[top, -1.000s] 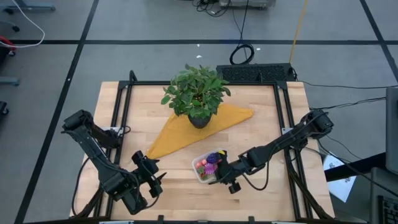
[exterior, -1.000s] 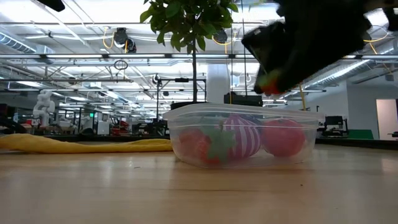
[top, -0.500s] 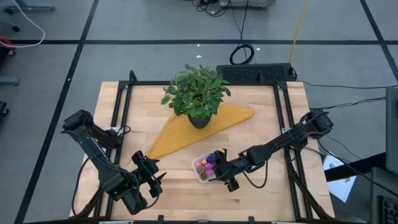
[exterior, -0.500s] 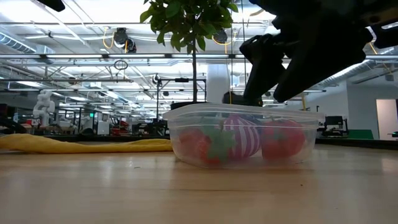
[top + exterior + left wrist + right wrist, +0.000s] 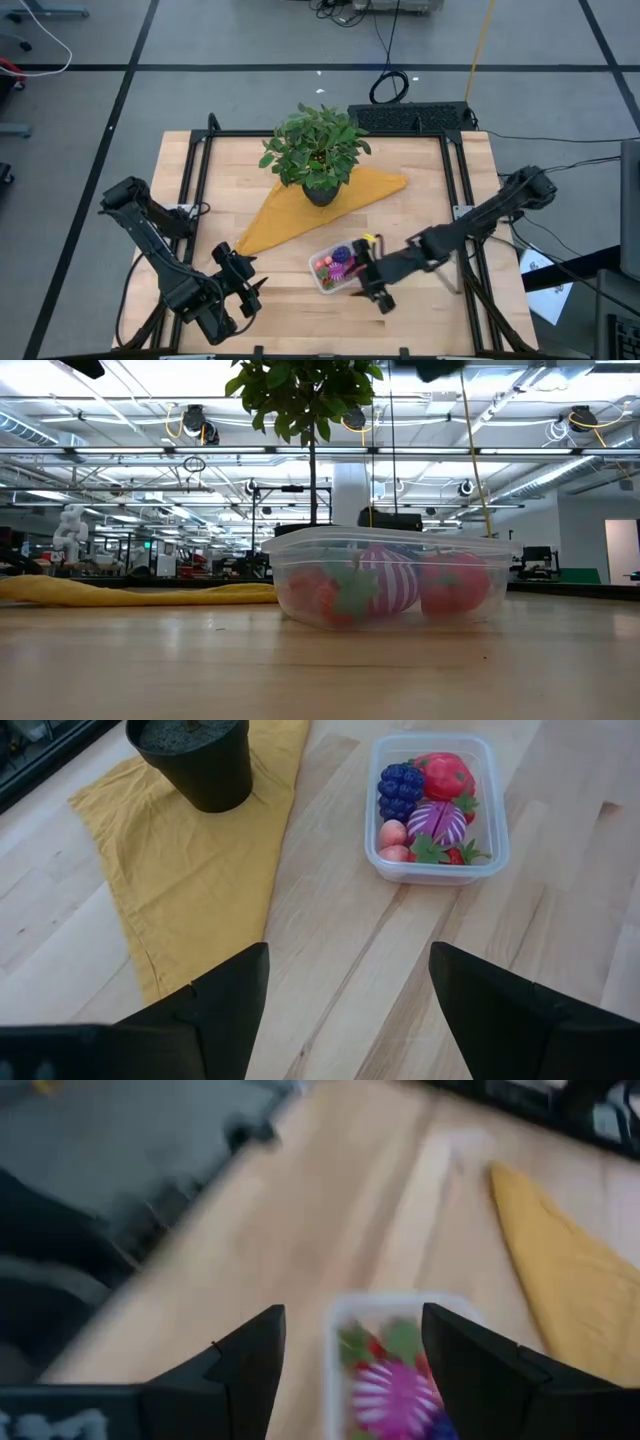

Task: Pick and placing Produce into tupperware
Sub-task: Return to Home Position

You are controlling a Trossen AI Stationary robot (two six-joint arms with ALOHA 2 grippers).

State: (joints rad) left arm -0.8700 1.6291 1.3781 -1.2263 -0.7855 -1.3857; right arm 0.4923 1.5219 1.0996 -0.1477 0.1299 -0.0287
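The clear tupperware (image 5: 333,268) stands on the wooden table near its front middle, and also shows in the low view (image 5: 390,575). Inside lies the produce: a red strawberry (image 5: 445,770), a purple knobbly piece (image 5: 400,788), a purple striped piece (image 5: 436,822) and a pink round one (image 5: 392,835). My right gripper (image 5: 360,270) hovers open above the container's right side with nothing between its fingers (image 5: 350,1315); the tupperware (image 5: 395,1370) shows below it. My left gripper (image 5: 240,282) waits open at the front left, aimed at the tupperware (image 5: 437,805).
A leafy potted plant (image 5: 318,150) stands on a yellow cloth (image 5: 300,215) behind the container. Black rails (image 5: 455,200) run along the table's left, right and far sides. Bare wood lies in front of the container and between it and my left gripper.
My right gripper has opened over the tupperware and let go of a red piece, which now lies inside at the container's right end. It then rose out of the low view and drew back a little toward the table's right edge.
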